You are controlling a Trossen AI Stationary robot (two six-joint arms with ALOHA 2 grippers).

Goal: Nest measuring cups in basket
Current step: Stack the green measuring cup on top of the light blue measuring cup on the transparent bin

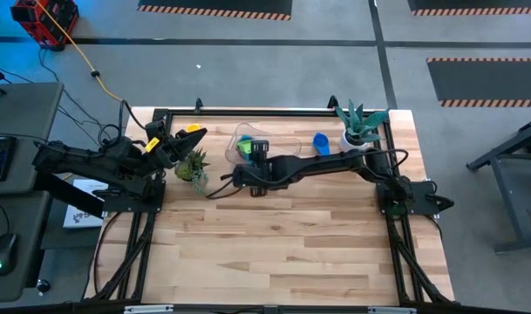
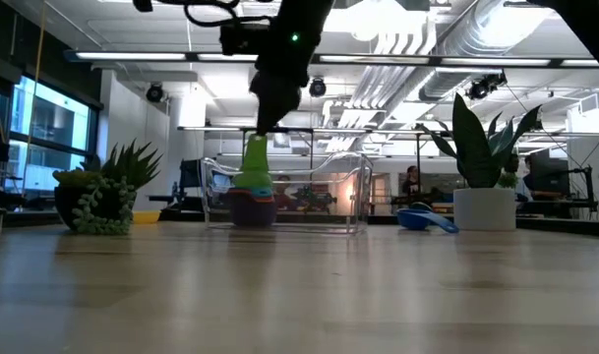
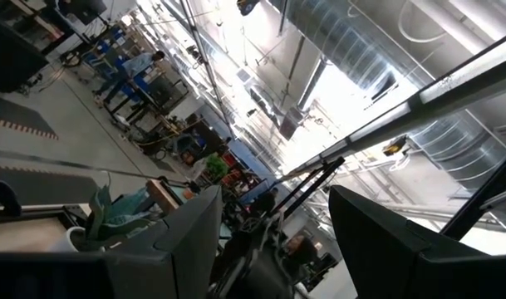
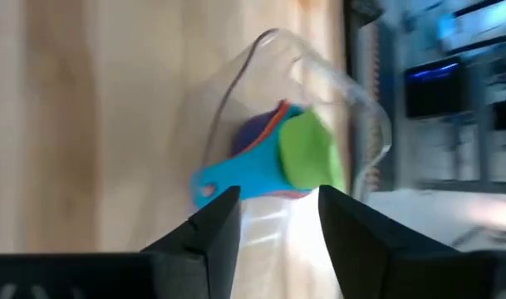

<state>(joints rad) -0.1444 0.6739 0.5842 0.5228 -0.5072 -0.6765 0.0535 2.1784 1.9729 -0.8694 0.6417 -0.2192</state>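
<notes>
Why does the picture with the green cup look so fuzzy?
In the right wrist view the green cup and clear basket look smeared and soft, with the room beyond streaked. In the low view, bright ceiling lights leave the arm over the basket a dark silhouette.

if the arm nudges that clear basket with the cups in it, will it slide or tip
The clear basket looks thin-walled and light, so it probably slides on the smooth wooden table. It sits low and wide, so tipping seems unlikely. The stacked measuring cups stand tall and may topple inside.
</notes>
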